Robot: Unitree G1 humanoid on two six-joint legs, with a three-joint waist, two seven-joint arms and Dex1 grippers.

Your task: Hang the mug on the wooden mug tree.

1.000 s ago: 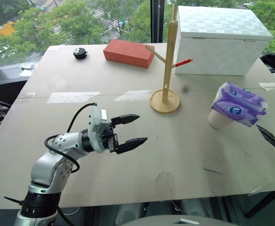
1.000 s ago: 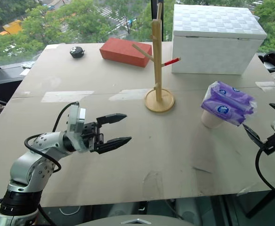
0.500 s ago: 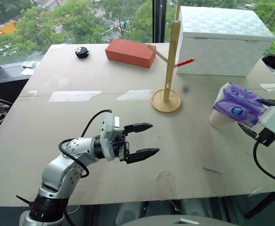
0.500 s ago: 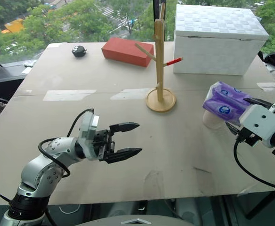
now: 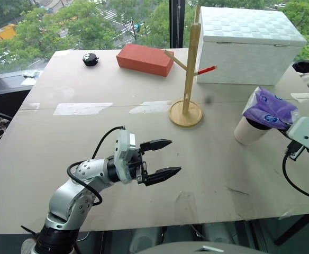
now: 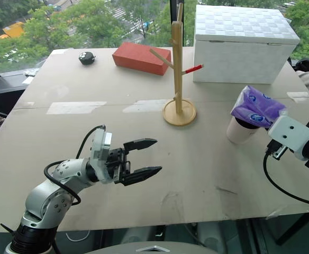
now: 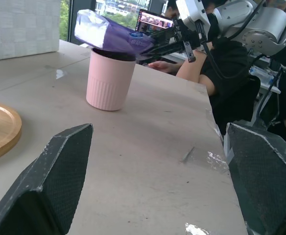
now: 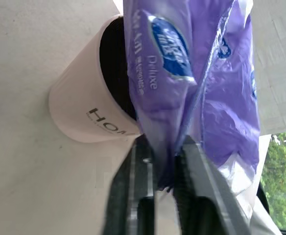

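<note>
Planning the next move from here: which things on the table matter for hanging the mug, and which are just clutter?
Part of the job:
- pale pink ribbed mug, standing upright
- light-wood mug tree with a red peg
- purple-and-white tissue packet, resting across the mug's mouth, pinched by the right gripper

Lying about:
- white woven box
- red brick-shaped block
- small black object

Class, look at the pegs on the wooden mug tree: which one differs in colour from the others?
The peg pointing toward the white woven box is red; the other peg on the wooden mug tree, reaching toward the red brick, is plain light wood.
</note>
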